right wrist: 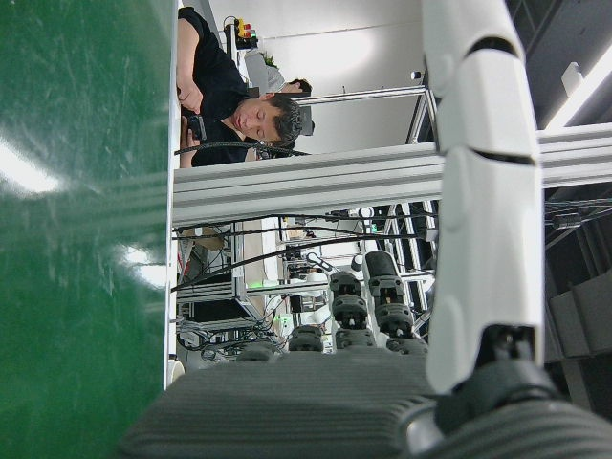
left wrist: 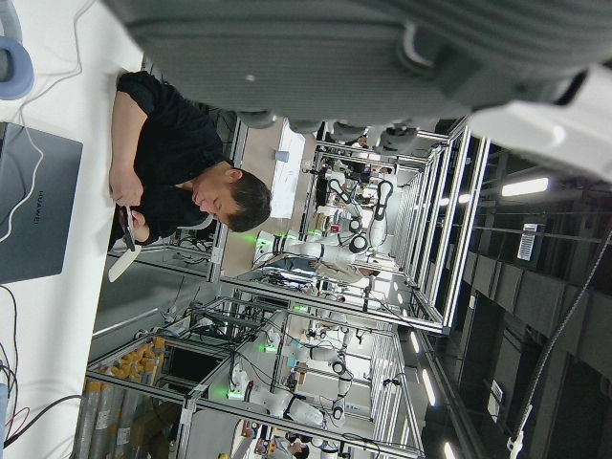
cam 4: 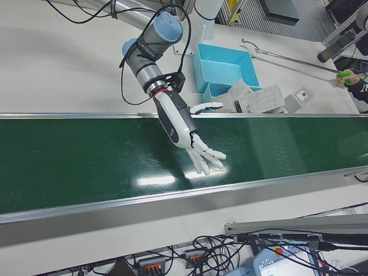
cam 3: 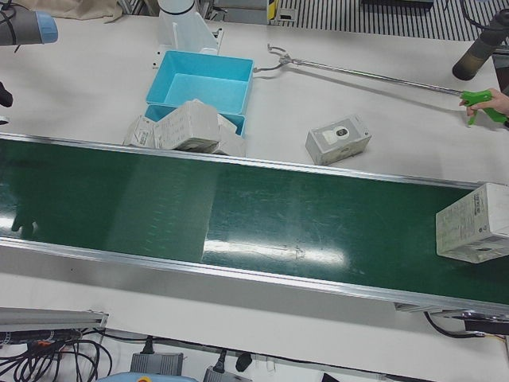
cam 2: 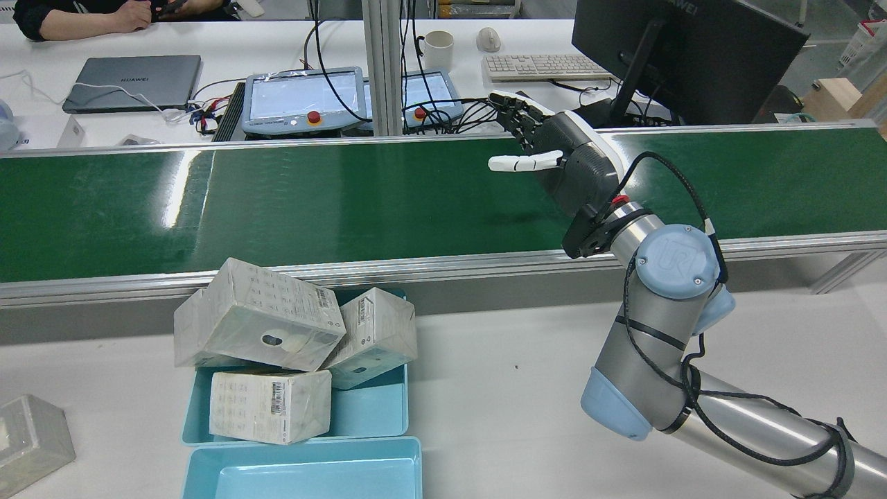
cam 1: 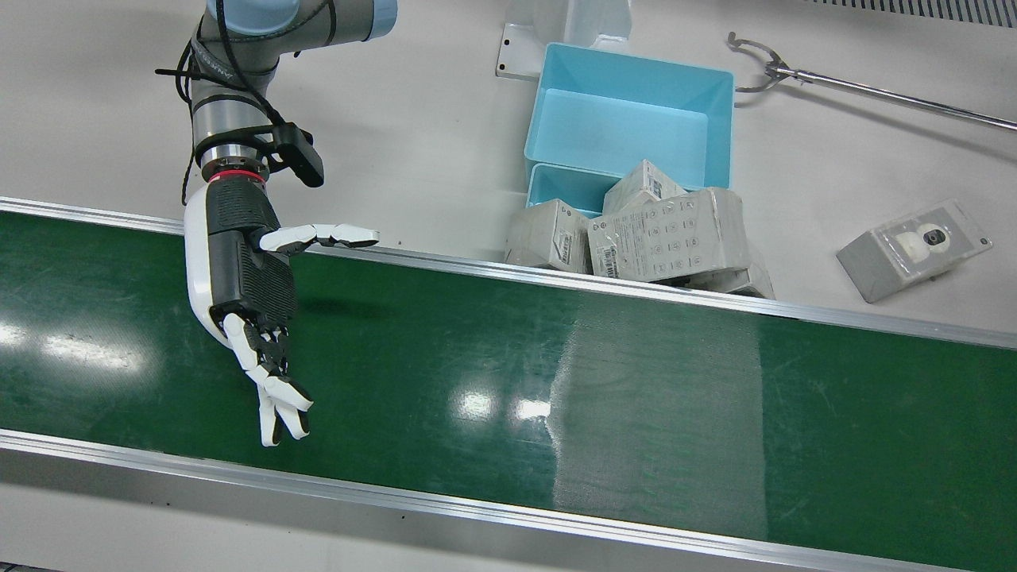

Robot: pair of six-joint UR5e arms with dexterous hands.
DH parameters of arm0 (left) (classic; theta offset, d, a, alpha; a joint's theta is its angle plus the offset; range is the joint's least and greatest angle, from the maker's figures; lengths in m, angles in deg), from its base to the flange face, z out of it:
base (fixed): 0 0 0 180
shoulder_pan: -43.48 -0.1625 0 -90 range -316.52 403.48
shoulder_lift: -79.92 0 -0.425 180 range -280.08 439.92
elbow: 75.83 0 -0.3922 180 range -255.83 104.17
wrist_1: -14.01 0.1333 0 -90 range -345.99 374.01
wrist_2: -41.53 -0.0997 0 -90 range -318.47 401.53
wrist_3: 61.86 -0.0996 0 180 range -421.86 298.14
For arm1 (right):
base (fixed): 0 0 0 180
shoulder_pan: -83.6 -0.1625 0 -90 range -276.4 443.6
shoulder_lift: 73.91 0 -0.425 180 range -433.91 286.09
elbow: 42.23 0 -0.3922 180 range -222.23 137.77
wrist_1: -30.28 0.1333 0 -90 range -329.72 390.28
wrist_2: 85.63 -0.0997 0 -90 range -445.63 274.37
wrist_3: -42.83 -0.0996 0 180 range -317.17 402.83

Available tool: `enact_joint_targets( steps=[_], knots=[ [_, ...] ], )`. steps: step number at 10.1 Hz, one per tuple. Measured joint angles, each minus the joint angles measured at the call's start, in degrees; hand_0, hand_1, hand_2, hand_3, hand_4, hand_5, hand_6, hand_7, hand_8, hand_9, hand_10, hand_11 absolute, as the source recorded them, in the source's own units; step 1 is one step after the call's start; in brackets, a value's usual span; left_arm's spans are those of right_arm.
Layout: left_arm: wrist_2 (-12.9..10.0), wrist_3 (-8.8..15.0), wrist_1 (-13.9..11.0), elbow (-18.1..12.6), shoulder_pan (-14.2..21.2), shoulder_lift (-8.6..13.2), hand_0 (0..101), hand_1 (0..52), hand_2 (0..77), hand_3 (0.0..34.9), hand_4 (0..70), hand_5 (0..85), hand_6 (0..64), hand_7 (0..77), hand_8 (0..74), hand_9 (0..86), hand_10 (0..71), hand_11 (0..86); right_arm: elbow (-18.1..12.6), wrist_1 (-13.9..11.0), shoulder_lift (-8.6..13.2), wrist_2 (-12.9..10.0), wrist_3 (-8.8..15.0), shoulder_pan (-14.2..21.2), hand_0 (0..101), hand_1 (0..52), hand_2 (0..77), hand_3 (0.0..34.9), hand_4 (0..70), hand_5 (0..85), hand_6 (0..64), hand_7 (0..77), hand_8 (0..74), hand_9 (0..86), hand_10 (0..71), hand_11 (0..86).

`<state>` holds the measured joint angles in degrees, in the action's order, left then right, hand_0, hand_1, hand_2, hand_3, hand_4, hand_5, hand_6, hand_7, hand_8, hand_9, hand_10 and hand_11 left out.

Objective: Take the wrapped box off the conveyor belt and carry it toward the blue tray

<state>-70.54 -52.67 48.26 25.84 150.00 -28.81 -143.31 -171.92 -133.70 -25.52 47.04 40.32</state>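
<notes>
The green conveyor belt (cam 1: 493, 381) runs the whole width of the white counter (cam 1: 413, 135), glare patches bright on its scuffed surface. On the belt at its far end, well away from the blue tray (cam 3: 200, 86), sits the wrapped box (cam 3: 475, 233), cut off by the edge of the left-front view, and no hand is near it. Over the belt on the other side of the tray the right hand (cam 1: 253, 294) hovers released, fingers spread and thumb stuck out, holding nothing. The left hand only shows as a grey blur along the top of its own camera's picture, so I cannot tell its state. Against the tray's belt-side rim leans a heap of wrapped boxes (cam 1: 651, 230), hiding a second tray (cam 2: 367, 409) beneath; how many are stacked is hard to make out. Beyond the tray lies a lone box (cam 1: 914, 249), and a long grabber tool (cam 1: 866, 91), its handle held by a person's hand (cam 3: 497, 102). Behind the belt, a desk with a monitor (cam 2: 686, 55) and laptop (cam 2: 132, 82).
</notes>
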Motion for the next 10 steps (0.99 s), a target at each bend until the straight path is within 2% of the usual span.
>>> enact_joint_targets(
  steps=[1,2,10],
  knots=[
    [0.0,0.0,0.0,0.0,0.0,0.0,0,0.0,0.5,0.0,0.0,1.1,0.5,0.5,0.5,0.0,0.5,0.5,0.0,0.1,0.0,0.0,0.1,0.0,48,16.4,13.6,0.1,9.3,18.5,4.9,3.3,1.1,3.3,0.0,0.5],
    [0.0,0.0,0.0,0.0,0.0,0.0,0,0.0,0.5,0.0,0.0,1.1,0.5,0.0,0.5,0.0,0.5,0.5,0.1,0.1,0.0,-0.1,0.1,0.0,49,13.6,11.4,0.4,9.3,18.5,4.9,3.3,0.0,3.8,0.0,0.5],
    [0.0,0.0,0.0,0.0,0.0,0.0,0,0.0,0.5,0.0,0.0,1.1,0.5,0.5,0.5,0.0,0.5,0.5,0.6,0.3,-0.1,-0.2,-0.1,0.0,48,14.2,9.3,0.5,9.8,19.6,4.9,4.4,1.1,3.3,0.0,0.5]
  ],
)
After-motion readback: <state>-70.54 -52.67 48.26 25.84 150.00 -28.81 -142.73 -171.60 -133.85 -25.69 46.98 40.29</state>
